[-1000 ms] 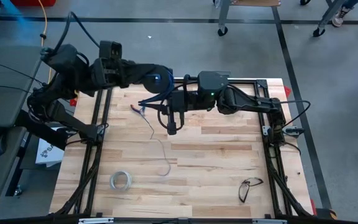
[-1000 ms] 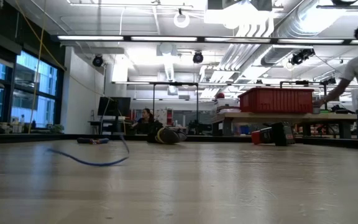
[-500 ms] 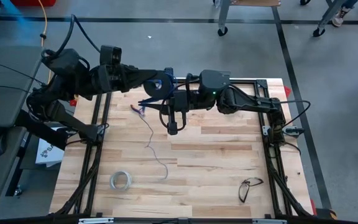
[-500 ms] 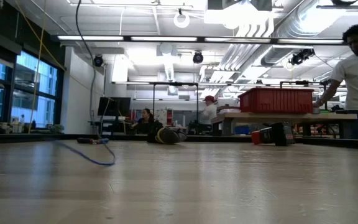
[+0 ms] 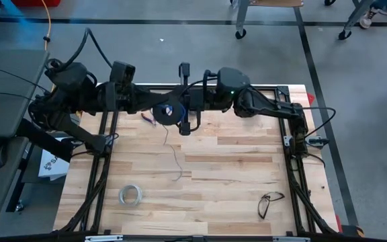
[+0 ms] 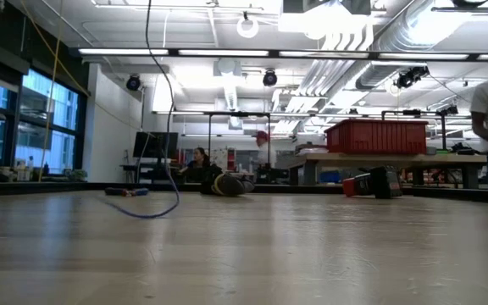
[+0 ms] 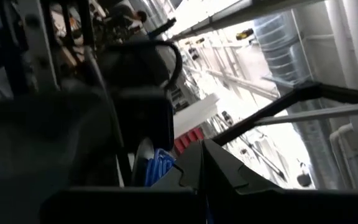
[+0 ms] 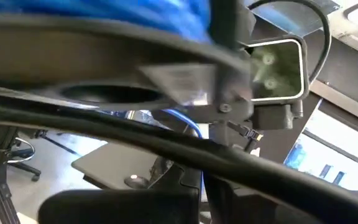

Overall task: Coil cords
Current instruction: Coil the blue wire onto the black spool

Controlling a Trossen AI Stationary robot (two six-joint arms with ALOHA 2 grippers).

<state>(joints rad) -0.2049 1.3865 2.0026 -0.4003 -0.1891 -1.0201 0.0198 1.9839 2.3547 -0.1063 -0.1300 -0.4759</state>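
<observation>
Above the far edge of the table [image 5: 247,168], the two grippers meet over one small dark spool [image 5: 164,111] wound with blue wire. One left gripper [image 5: 160,111] reaches in from its own side with its fingers together, the spool right at its tip; whether it pinches the spool or the wire cannot be told. One right gripper [image 5: 185,124] hangs just beside the spool on the other side, fingers together too, pointing roughly level. One thin bluish-grey wire [image 5: 174,153] drops from the spool and trails on the boards below both grippers, ending in a small hook; in the low view it hangs down to a loop [image 6: 161,169]. Well apart from the grippers, toward the near edge, lie one whitish ring of tape [image 5: 130,195] and one pair of glasses [image 5: 269,202].
</observation>
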